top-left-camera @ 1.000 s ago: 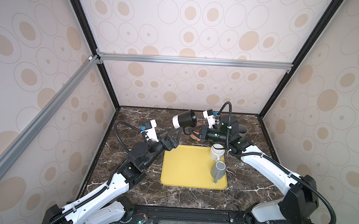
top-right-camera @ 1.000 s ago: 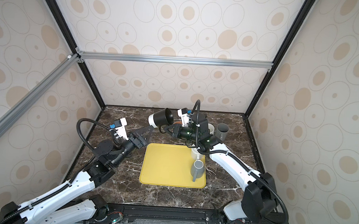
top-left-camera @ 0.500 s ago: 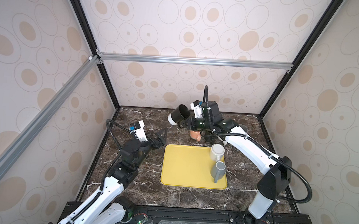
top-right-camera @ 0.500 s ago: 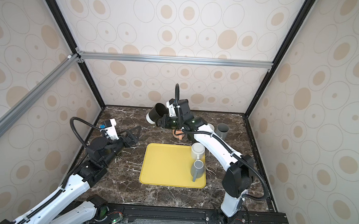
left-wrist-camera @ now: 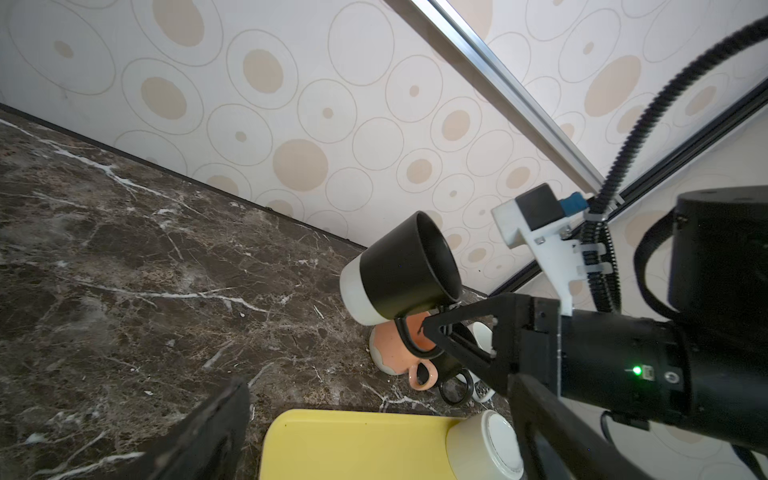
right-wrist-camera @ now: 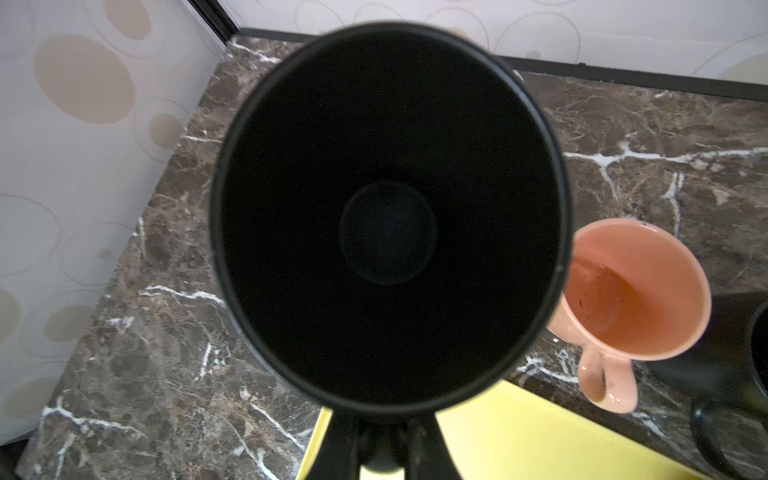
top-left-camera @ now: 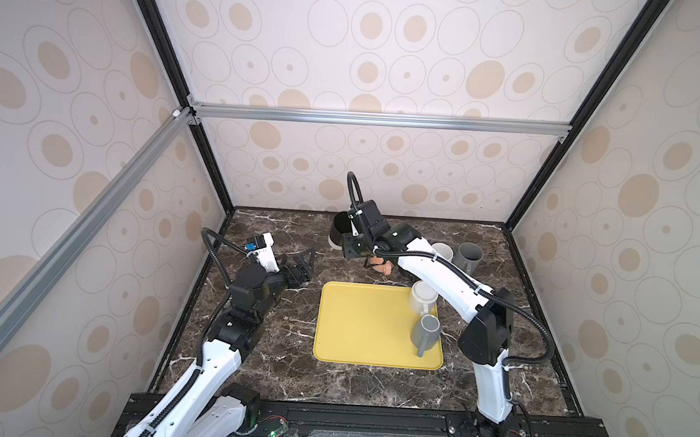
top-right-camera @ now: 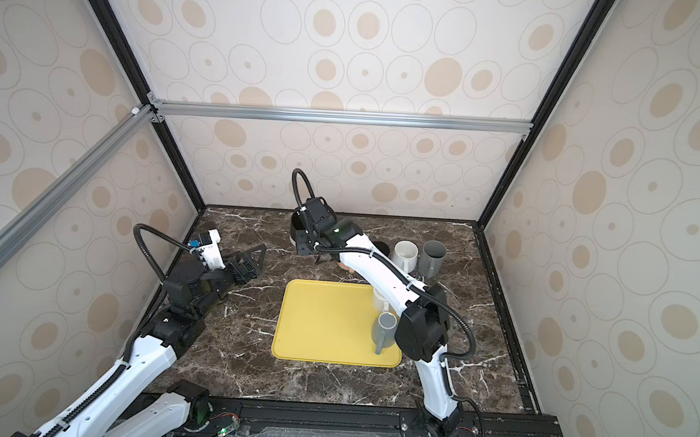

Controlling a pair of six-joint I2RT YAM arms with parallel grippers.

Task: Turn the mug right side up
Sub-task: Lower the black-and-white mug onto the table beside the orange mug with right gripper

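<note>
The dark marble table (top-left-camera: 289, 370) fills the lower middle of both top views. The right arm (top-left-camera: 440, 275) reaches from the lower right across the yellow tray's (top-left-camera: 358, 324) right side up to just above the frame's centre. It hides part of the mugs behind it. The left arm (top-left-camera: 252, 292) lies at centre left, well apart from the tray and every mug. The left gripper (top-left-camera: 304, 264) is spread wide and holds nothing.

On the tray's right edge stand a cream mug (top-left-camera: 421, 298) and, just below it in the frame, a grey mug (top-left-camera: 426, 334) with its handle toward the bottom edge. In the left wrist view the cream one appears to sit bottom up. Right of centre at the back of the table, a white mug (top-right-camera: 405, 252) and a taller grey one (top-right-camera: 433, 254) stand side by side, mouths up. To the left of them, just above the tray's top edge, sits a pink mug (right-wrist-camera: 636, 291), upright, with a second black mug (right-wrist-camera: 739, 332) just beside it, mostly cut off at the right edge.

The task's mug (left-wrist-camera: 403, 270) is black with a white band at its base. It hangs clear of the table just above centre in both top views, above the tray's top edge. The right gripper (left-wrist-camera: 430, 330) is clamped on its handle. The mug is tilted, its mouth turned upward and toward the right wrist camera, which looks straight down into the dark, empty inside.
</note>
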